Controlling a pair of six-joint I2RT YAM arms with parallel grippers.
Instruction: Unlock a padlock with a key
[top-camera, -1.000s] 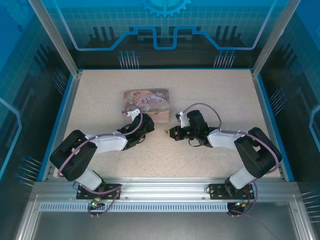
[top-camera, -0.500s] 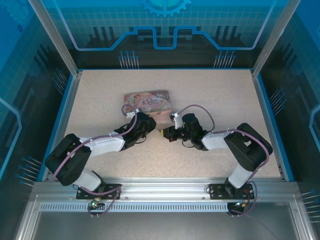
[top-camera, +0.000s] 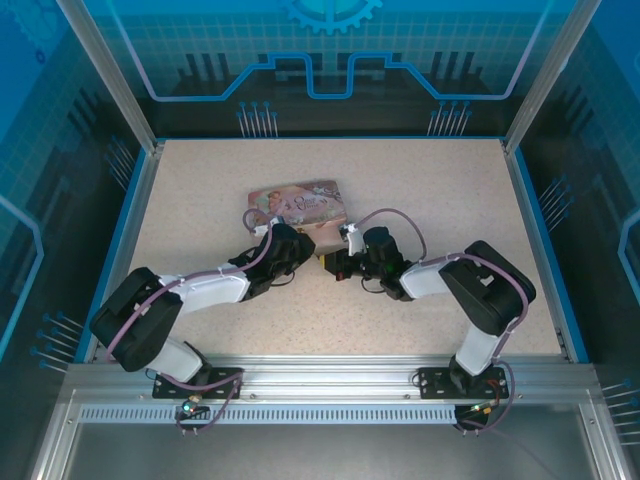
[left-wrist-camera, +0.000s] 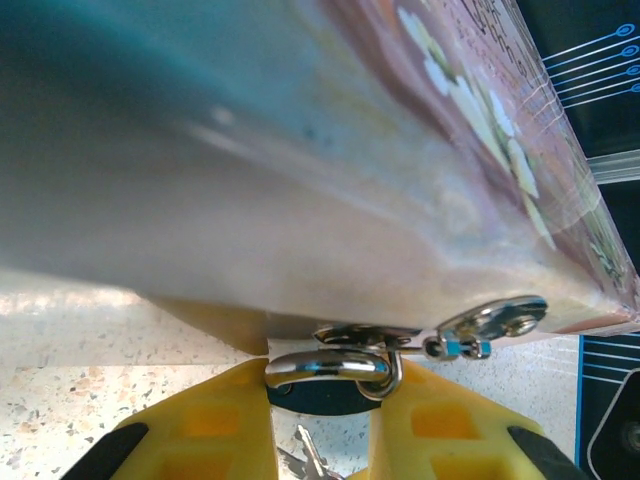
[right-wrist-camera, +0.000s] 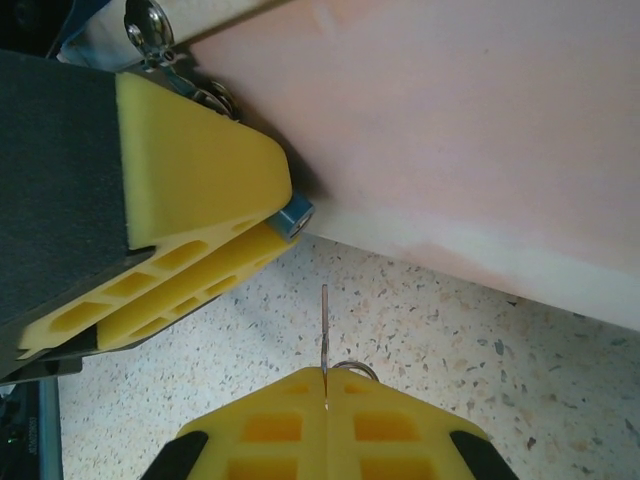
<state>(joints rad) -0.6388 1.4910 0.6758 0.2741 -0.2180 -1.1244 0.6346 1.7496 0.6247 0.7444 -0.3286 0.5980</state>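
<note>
Padlock (left-wrist-camera: 325, 367): tiny, all metal, rigid. Judged light and slick, and apt to swivel on its thin shackle. It hung from the latch fitting (left-wrist-camera: 495, 320) on the front wall of the pink tin (left-wrist-camera: 480, 150), high, well above the table (right-wrist-camera: 450, 330). The best hold looked to be across the body's flat faces, with the keyway end left bare. Your left gripper (left-wrist-camera: 320, 398) had it that way, jaws closed on the body, shackle showing above them.

Key (right-wrist-camera: 324, 325): thin, stiff blade, little to grip but the bow. Your right gripper (right-wrist-camera: 327, 378) was pinched fully together on that end. The blade stood straight out, its tip near the lock's blue end, not touching.

Both arms reached low and forward, wrists turned inward, grippers almost nose to nose at the tin's near edge.
</note>
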